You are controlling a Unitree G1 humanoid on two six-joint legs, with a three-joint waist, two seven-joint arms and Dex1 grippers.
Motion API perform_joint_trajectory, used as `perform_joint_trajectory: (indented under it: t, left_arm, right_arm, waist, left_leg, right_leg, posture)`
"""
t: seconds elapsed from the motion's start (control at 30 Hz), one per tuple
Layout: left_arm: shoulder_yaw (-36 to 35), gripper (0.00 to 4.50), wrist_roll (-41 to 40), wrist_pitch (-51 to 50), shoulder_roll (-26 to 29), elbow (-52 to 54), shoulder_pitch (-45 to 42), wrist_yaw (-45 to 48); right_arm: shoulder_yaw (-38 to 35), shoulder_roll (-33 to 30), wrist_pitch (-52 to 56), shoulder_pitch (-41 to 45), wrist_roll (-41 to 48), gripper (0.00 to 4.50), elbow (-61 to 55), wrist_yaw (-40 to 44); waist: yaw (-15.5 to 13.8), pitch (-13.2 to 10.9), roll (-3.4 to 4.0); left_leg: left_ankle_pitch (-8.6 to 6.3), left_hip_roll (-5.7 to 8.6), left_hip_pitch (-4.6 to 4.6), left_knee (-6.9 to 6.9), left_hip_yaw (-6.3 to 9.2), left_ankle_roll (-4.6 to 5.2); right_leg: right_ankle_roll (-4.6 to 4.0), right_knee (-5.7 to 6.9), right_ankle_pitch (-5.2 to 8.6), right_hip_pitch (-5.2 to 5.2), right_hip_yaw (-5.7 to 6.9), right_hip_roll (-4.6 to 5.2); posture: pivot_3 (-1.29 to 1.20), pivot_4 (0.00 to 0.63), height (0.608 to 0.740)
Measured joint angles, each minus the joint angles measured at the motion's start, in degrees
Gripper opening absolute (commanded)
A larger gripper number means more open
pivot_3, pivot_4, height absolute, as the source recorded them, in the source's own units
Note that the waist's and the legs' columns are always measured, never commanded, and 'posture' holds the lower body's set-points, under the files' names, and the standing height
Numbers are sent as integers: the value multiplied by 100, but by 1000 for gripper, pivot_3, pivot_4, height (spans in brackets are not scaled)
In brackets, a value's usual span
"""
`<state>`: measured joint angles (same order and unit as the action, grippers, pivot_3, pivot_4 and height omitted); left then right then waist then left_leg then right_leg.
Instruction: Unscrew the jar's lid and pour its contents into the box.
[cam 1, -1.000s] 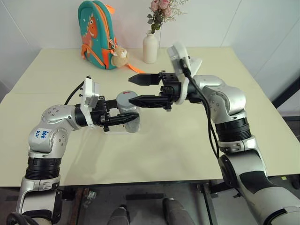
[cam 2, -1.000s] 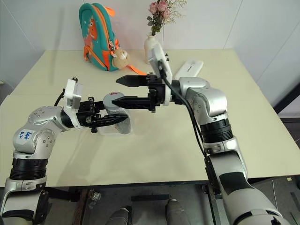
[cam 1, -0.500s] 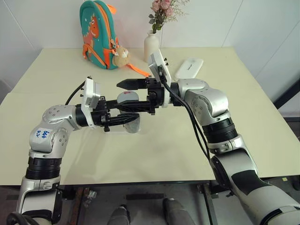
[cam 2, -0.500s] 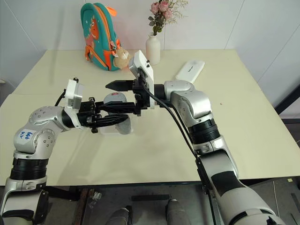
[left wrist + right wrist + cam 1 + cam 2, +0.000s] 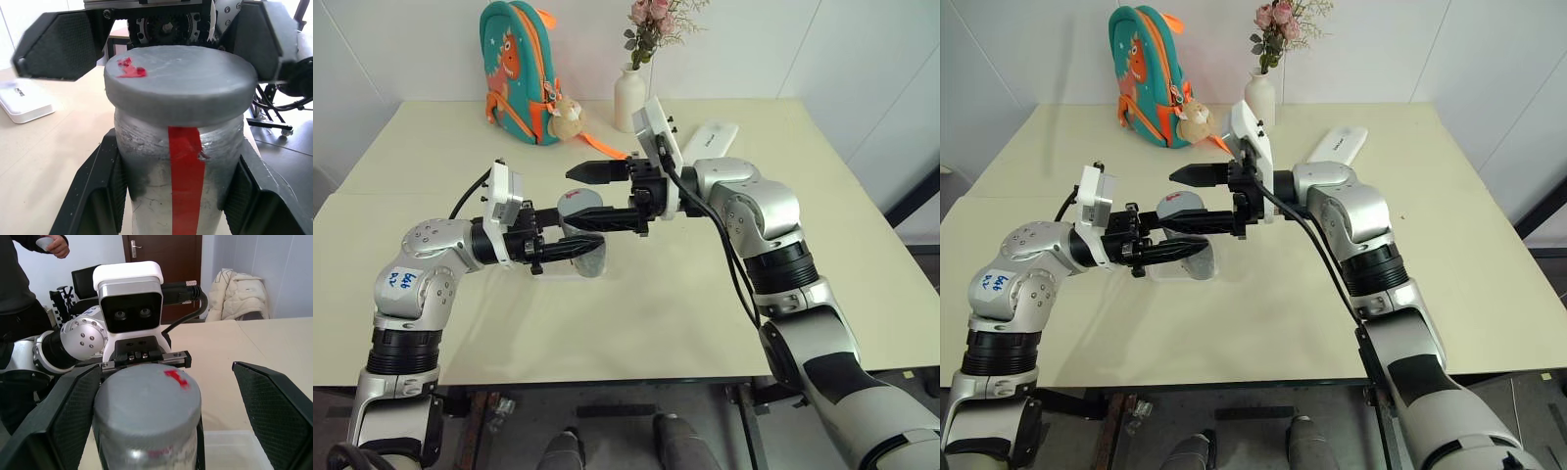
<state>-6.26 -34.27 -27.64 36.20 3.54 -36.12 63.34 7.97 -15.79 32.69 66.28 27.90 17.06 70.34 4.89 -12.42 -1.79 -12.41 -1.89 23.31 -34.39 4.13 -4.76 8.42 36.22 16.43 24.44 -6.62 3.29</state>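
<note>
Since a second ago the right arm has moved only a little, so its open gripper is now reaching slightly further across the lid; the left arm has not shifted.

Spreading under everything is the pale table. At its far edge a teal backpack is standing with a small plush toy hanging from it, and beside that a white vase is holding pink flowers. A flat white case is lying near the vase.

The box is sitting on the table directly under the jar, partly hidden by the left gripper's fingers.

The left gripper is reaching in level and is clamping the jar by its body, one black finger pressing each side. The jar is standing upright above the box, a red stripe running down its side.

The right gripper's fingers are standing wide apart on either side of the lid, not touching it. The lid is sitting on the jar, a red smear on its top.

A person's hand is showing in the right wrist view's background.
</note>
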Motion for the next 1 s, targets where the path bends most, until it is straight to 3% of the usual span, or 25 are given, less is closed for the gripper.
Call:
perform_joint_trajectory:
  t: [0.6, 1.0]
  left_arm:
    - [0, 2102, -13, -18, 0, 15, 3, 27]
    - [-1, 2102, -19, -54, 2, 27, 10, 22]
  right_arm:
    - [-228, -141, 529, -49, 547, 4481, -108, 335]
    - [-26, 225, 348, -15, 204, 4481, 48, 116]
  waist:
    - [2, 0, 0]
    - [3, 0, 0]
  left_leg:
    - [0, 0, 0, 0, 0, 0]
    - [0, 0, 0, 0, 0, 0]
  right_leg:
    - [0, 1, 0, 0, 0, 0]
    - [0, 1, 0, 0, 0, 0]
  posture:
    - [0, 150, 740]
    - [0, 150, 740]
